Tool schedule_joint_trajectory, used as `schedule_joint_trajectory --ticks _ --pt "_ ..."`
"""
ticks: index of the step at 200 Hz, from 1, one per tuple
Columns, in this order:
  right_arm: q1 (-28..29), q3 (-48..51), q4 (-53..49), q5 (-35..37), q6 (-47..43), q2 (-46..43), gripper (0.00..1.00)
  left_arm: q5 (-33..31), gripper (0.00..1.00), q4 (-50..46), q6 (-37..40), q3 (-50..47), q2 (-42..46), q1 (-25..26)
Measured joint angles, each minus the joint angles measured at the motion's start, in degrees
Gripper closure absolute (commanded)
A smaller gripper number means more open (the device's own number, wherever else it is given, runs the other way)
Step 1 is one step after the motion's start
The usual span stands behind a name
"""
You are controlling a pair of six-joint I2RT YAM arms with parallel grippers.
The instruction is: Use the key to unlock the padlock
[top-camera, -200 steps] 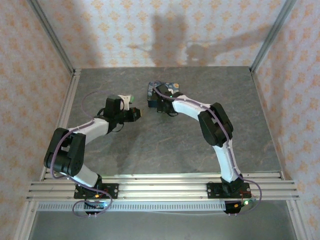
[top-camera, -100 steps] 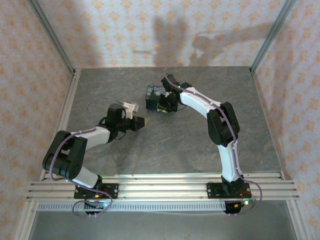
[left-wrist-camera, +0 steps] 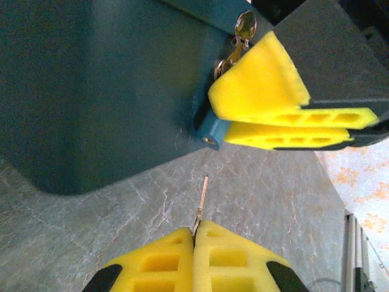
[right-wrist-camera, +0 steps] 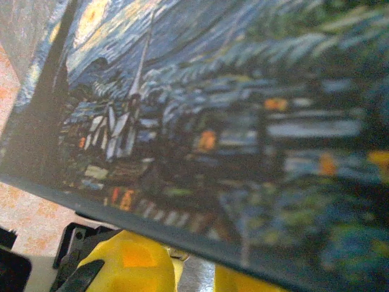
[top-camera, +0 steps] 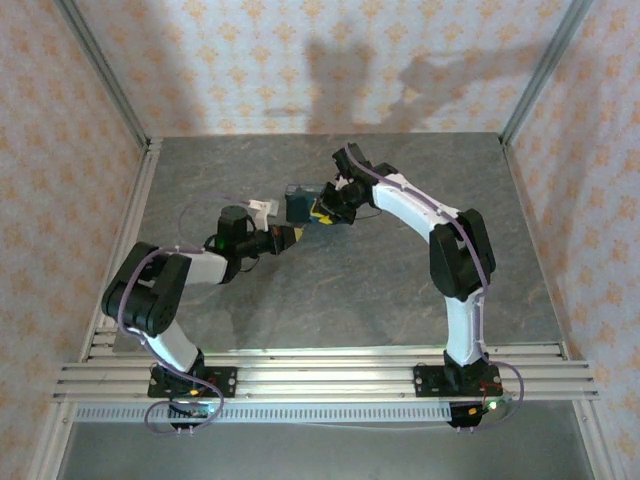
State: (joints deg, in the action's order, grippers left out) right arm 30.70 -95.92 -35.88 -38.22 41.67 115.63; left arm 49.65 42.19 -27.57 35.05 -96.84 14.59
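The left claw [top-camera: 288,235] is shut tight at the middle of the overhead view, its yellow pads pressed flat together. In the left wrist view it [left-wrist-camera: 194,232] sits at the bottom centre. The key [left-wrist-camera: 202,198] is pinched between the pads, a thin pale sliver sticking straight up out of the seam.

Just above the key's tip, with a small gap of grey worktop [left-wrist-camera: 273,194] between them, is the padlock [left-wrist-camera: 208,126]. It is a small dark bluish block with a round hole in its lower end, facing the key. Key and padlock are near each other but not touching.

The right claw [left-wrist-camera: 217,115] comes in from the right of that frame with its two yellow fingers [left-wrist-camera: 267,85] nearly together, clamped on the padlock at their tips. A little silver fitting [left-wrist-camera: 245,25] rises from the padlock towards the edge of the blue box [left-wrist-camera: 97,91]. I cannot tell just what that fitting is.

In the overhead view the right claw [top-camera: 322,212] sits just right of the blue box [top-camera: 297,202], which lies between the two claws. In the right wrist view the box's painted face [right-wrist-camera: 213,121] is close and blurred, with the yellow fingers [right-wrist-camera: 121,267] under its lower edge.
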Motion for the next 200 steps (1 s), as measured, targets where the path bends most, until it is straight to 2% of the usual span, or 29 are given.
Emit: schedule_joint_trajectory --ticks 110,200 --pt "-0.59 2.64 4.83 -4.26 3.85 -0.52 1.00 2.86 1.00 5.20 -2.58 0.59 -2.05 -1.11" --pt "-0.92 2.95 5.31 -6.82 4.26 -0.52 1.00 4.02 1.00 3.45 2.10 1.99 -2.75 -1.90"
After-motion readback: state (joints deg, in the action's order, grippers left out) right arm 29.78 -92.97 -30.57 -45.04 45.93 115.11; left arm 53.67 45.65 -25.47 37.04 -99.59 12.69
